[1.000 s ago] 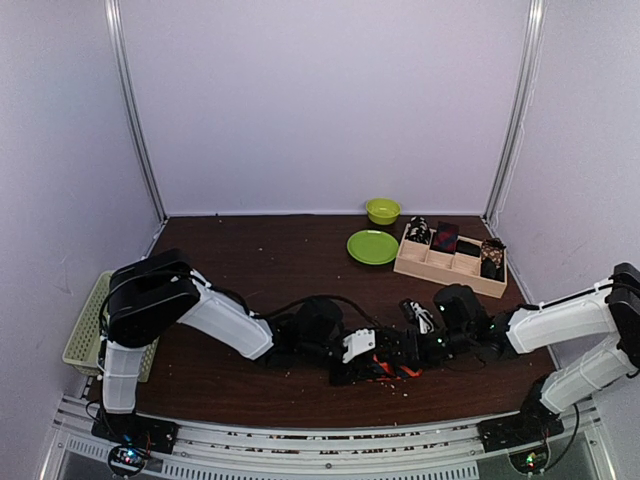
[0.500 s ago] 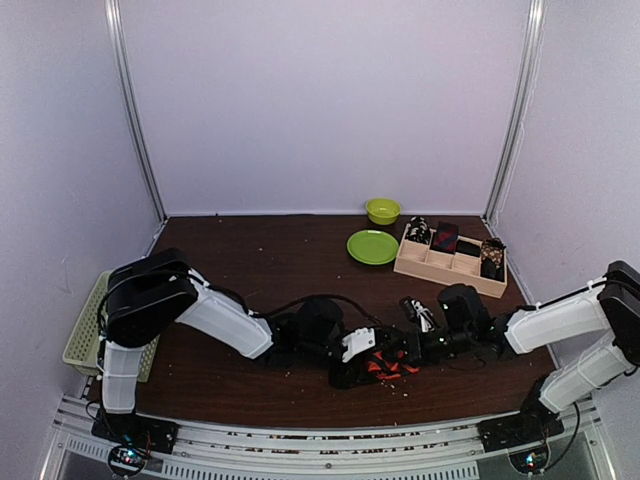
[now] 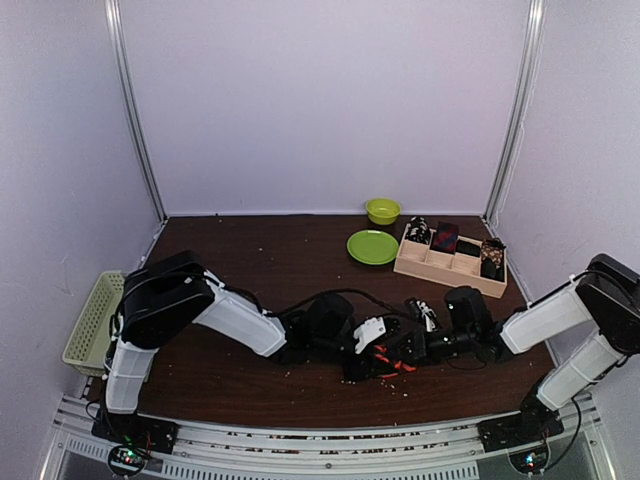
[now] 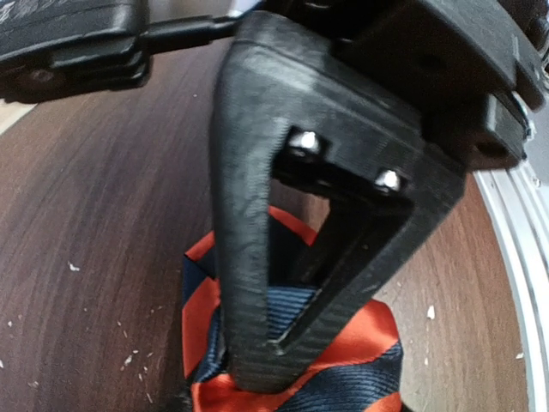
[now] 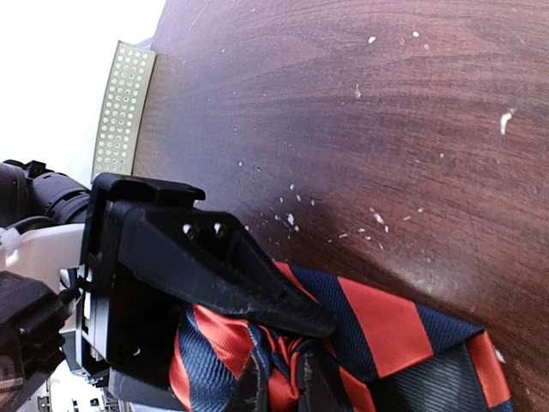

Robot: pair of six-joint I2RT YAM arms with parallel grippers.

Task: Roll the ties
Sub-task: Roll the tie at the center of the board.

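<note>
The orange-red tie [image 3: 388, 360] with dark blue diagonal stripes lies bunched into a rough roll on the brown table near the front middle. My left gripper [image 3: 368, 352] comes at it from the left and my right gripper [image 3: 405, 350] from the right. In the left wrist view the left gripper [image 4: 274, 356] is partly open and closing on the tie [image 4: 377, 335], one black finger over the folds. In the right wrist view the right gripper [image 5: 287, 390] pinches inner folds of the tie [image 5: 377, 322] at the bottom edge, next to the left finger [image 5: 223, 266].
A wooden box [image 3: 405, 262] holding several rolled dark and patterned ties stands at the back right. A green plate [image 3: 372, 246] and a green bowl [image 3: 382, 210] are beside it. A pale green mesh basket [image 3: 95, 320] sits off the table's left edge.
The left gripper has shifted slightly to the right with the tie between the two grippers. The tie bundle looks tighter and more hidden between the grippers.
</note>
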